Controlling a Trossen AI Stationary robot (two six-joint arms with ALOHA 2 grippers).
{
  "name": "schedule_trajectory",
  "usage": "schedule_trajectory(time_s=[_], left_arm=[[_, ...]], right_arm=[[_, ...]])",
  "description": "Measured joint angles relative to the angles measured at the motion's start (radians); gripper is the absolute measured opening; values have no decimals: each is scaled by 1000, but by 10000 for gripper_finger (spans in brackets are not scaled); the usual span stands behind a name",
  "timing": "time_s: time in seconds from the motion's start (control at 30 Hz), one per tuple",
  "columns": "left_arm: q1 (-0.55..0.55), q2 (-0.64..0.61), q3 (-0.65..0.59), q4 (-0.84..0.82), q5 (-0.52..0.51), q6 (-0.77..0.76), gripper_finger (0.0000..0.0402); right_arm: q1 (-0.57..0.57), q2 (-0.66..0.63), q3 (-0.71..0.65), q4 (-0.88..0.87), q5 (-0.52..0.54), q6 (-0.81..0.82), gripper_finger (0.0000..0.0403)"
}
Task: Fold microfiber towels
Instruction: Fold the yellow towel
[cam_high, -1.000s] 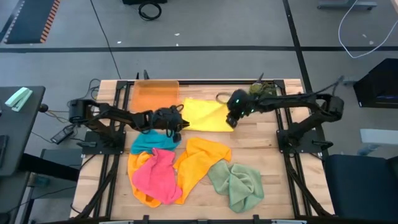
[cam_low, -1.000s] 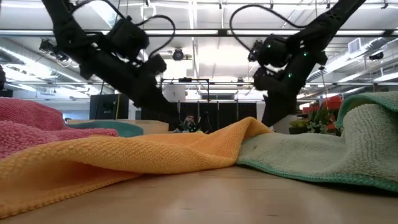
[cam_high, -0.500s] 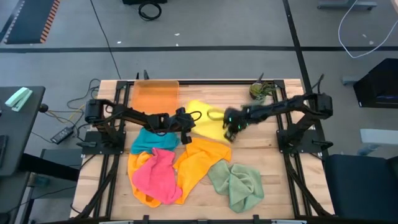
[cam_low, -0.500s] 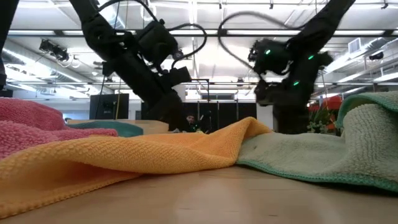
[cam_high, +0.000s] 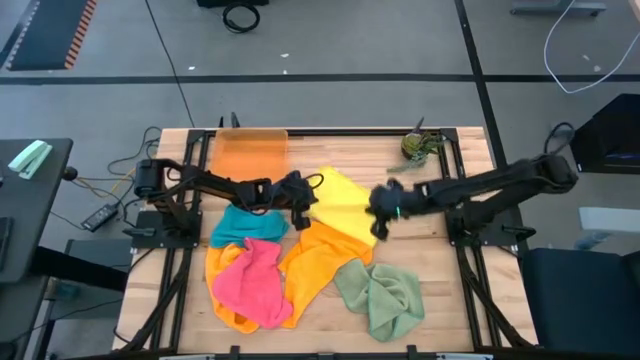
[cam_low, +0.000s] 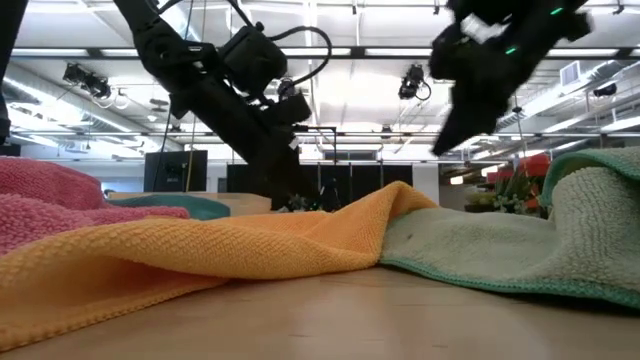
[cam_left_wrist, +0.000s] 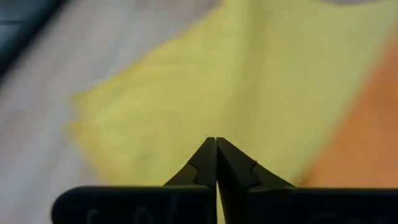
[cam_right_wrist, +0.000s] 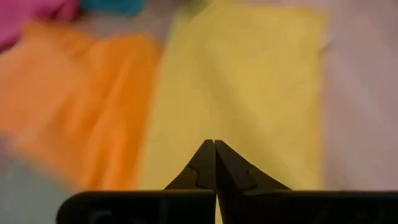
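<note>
A yellow towel (cam_high: 340, 198) lies askew at the table's middle, its near part over an orange towel (cam_high: 318, 262). My left gripper (cam_high: 303, 205) is shut at the yellow towel's left edge (cam_left_wrist: 186, 81). My right gripper (cam_high: 380, 218) is shut at its right near end (cam_right_wrist: 249, 81), raised above the table in the low view (cam_low: 445, 140). Pink (cam_high: 255, 285), teal (cam_high: 238, 226) and green (cam_high: 385, 295) towels lie crumpled toward the near edge. The orange towel's ridge (cam_low: 250, 240) hides the yellow one in the low view. My left gripper pinches the yellow towel between its two fingers at the left edge (cam_left_wrist: 205, 127), slanting down from the table's left. Its own fingertips hide the exact spot and the number of layers. The cloth spreads flat beyond them. My right gripper is empty above the yellow towel's right near end (cam_right_wrist: 227, 130), slanting down from the table's right. The cloth runs from that end toward the far edge and lies partly on the orange towel (cam_right_wrist: 93, 106).
A translucent orange tray (cam_high: 250, 152) stands at the far left. A dark green object (cam_high: 420, 145) sits at the far right corner. Bare wood shows along the far edge and at the table's right side (cam_high: 430, 250).
My right gripper has swung from the yellow towel's far right toward the near edge and risen, drawing the towel's right part with it over the orange towel. The towel, flat and square before, now lies askew. My left gripper has moved right, up to the towel's left edge.
</note>
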Motion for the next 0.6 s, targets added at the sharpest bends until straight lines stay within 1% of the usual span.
schedule_trajectory(time_s=[0.03, 0.1, 0.2, 0.3, 0.33, 0.43, 0.53, 0.6], left_arm=[[-11, 7, 0, 1, 22, -17, 6], [-34, 25, 0, -12, 26, -27, 9], [-55, 48, 0, -12, 6, -25, 10], [-50, 74, -1, -21, 1, -25, 5], [-45, 82, -1, -22, 1, -25, 6], [-24, 93, -1, -62, 2, -26, 11], [-29, 63, -3, -55, -5, -24, 9], [-55, 30, 23, -5, -18, 14, 5]], right_arm=[[-50, 9, 0, 41, -25, -46, 2], [-152, 54, 0, 149, -116, -135, 2], [-271, 167, 0, 335, -245, -229, 2], [-353, 295, 1, 476, -361, -279, 2], [-372, 330, 1, 497, -381, -291, 2], [-409, 395, 0, 506, -377, -314, 2], [-426, 407, 0, 499, -374, -336, 2], [-427, 397, 1, 500, -376, -353, 2]])
